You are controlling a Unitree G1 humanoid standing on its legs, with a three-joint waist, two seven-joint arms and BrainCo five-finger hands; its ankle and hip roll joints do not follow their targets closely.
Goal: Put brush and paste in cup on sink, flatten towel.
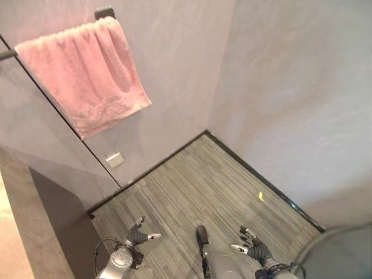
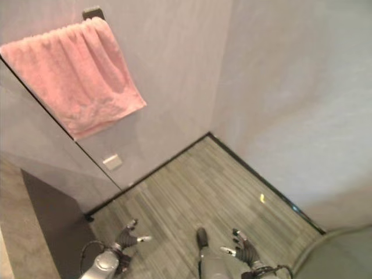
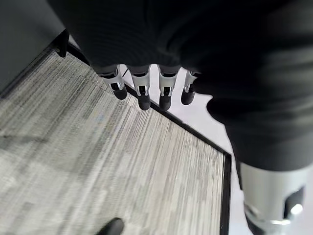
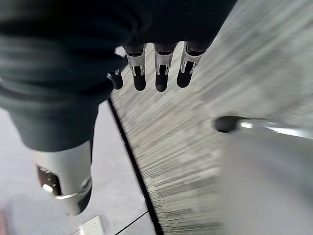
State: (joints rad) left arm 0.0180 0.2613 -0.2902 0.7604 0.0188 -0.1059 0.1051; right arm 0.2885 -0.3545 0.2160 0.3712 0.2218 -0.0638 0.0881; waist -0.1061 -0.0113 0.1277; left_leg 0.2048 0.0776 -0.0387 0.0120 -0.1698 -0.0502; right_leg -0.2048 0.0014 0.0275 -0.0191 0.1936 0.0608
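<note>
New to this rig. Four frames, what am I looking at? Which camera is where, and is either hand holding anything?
This is a humanoid robot with two arms that end in hands with silver, dark-tipped fingers. The two wide pictures come from a stereo camera on its head, looking down: they show a corner of grey walls, a striped grey floor, and a pink towel draped over a dark wall rail, hanging bunched and askew. A small pale plate sits low on the wall. The left hand and right hand hang low over the floor. The other two pictures come from cameras on each wrist, looking along the fingers. Both hands are relaxed and hold nothing.
</note>
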